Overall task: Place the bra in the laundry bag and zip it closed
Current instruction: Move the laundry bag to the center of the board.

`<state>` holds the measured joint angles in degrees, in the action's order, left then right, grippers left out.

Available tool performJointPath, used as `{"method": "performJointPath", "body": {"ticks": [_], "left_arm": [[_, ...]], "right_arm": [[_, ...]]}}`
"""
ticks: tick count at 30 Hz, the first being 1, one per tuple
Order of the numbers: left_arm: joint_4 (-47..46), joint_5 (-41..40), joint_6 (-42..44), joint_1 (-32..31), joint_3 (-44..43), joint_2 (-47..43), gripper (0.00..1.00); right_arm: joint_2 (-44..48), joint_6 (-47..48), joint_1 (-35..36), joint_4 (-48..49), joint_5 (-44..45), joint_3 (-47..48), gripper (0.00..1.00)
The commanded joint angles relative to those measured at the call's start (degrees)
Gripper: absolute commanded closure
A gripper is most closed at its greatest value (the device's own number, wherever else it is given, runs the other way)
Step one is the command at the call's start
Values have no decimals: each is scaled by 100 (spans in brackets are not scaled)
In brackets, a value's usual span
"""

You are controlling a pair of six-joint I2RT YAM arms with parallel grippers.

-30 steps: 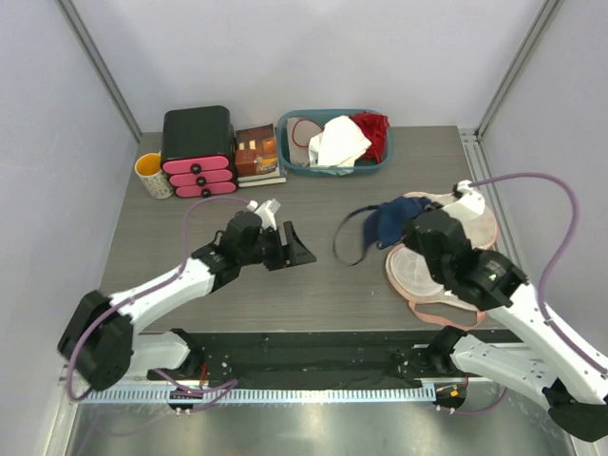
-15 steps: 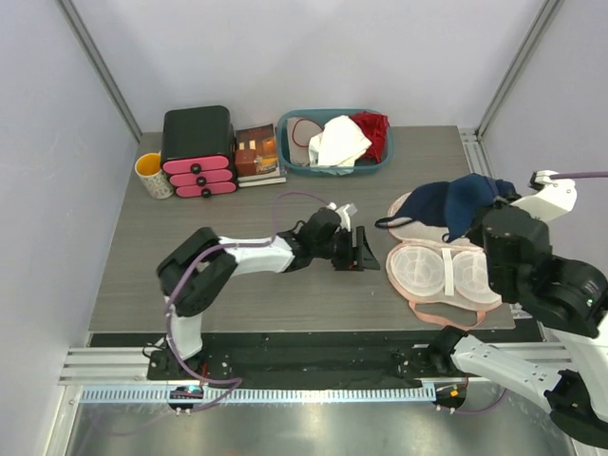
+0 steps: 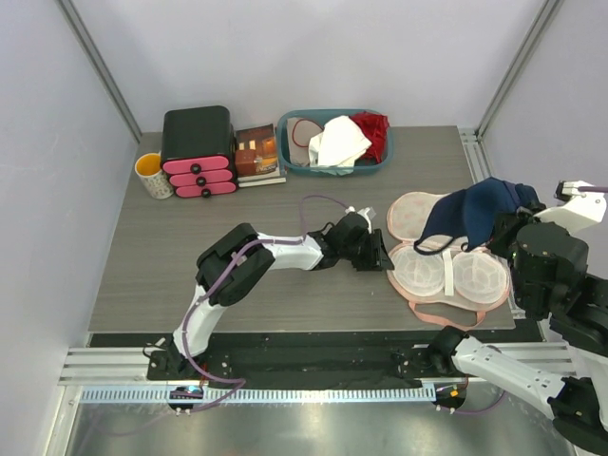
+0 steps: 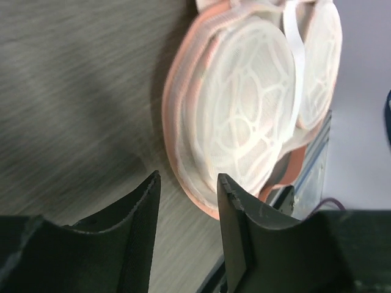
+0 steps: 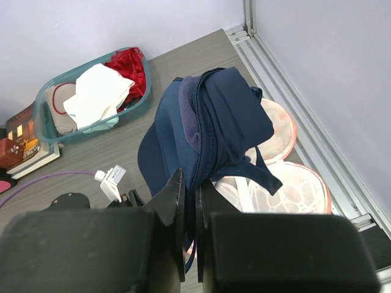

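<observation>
Grey tabletop (image 3: 190, 256) carries the open laundry bag (image 3: 446, 271); above it the right pincer (image 5: 190, 183) pinches the bra (image 3: 475, 209), the left pincer (image 4: 186, 183) spread at its rim. Dangling straps (image 3: 429, 245) could snag outside the bag.

the left gripper (image 3: 383, 256) crowds the laundry bag (image 3: 418, 273) at nine o'clock, the hanging bra (image 3: 470, 211) covers its twelve o'clock half, and its six o'clock half lies uncovered.
</observation>
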<state>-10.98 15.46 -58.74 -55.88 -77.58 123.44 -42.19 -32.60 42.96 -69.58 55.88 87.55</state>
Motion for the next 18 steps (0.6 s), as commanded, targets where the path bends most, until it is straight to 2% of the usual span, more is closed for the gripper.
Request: {"method": "performJointPath", "body": {"ticks": [1,4,8,16,18], "left_arm": [[350,-588,11,-20,-345,180,63],[702,-878,160,-20,-547,295,72],[975,-1020,293,-11,-758,400,75],[-96,-158,-102,-2,-635,672,71],[-211,-18,-260,-2,-679,769,80]], "right_arm": [[36,122,-7,24,-156,-44,99],[-52,105,-7,32,-340,-150,99],[-131,105,-7,41,-516,-177,99],[-122,43,-7,50,-551,-309,99],[-131,26,-7,41,-560,-326,99]]}}
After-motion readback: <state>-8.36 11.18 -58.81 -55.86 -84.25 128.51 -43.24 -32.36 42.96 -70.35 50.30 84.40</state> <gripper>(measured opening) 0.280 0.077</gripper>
